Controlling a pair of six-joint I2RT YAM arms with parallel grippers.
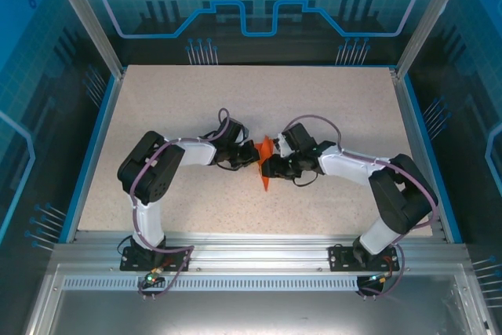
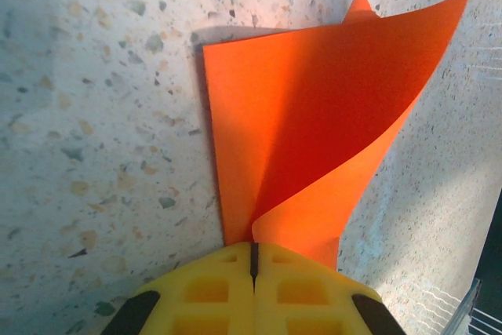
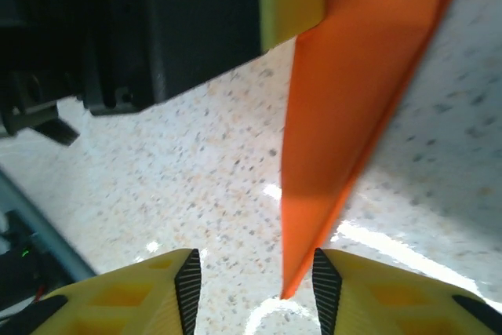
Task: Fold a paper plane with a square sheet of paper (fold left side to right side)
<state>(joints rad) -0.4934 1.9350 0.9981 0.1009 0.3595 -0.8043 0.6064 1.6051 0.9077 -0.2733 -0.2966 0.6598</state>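
The square sheet of paper [image 1: 266, 164] is orange-red, partly folded into a narrow pointed shape, and lies mid-table between both arms. In the left wrist view one flap of the paper [image 2: 314, 115] curls up off the table, and its near end runs into the seam of my left gripper [image 2: 253, 247], which is shut on it. My left gripper [image 1: 249, 151] sits just left of the paper. My right gripper [image 3: 255, 272] stands open. The paper's pointed tip [image 3: 314, 241] hangs between its fingers, close beside the right pad [image 3: 323, 280] and ungripped. From above, my right gripper [image 1: 271, 169] is at the paper's right edge.
The speckled beige table [image 1: 188, 100] is bounded by a blue rim [image 1: 94, 139] and transparent walls, with an aluminium rail [image 1: 251, 253] along the near edge. The dark body of the left arm [image 3: 157, 29] fills the upper left of the right wrist view, close to the paper.
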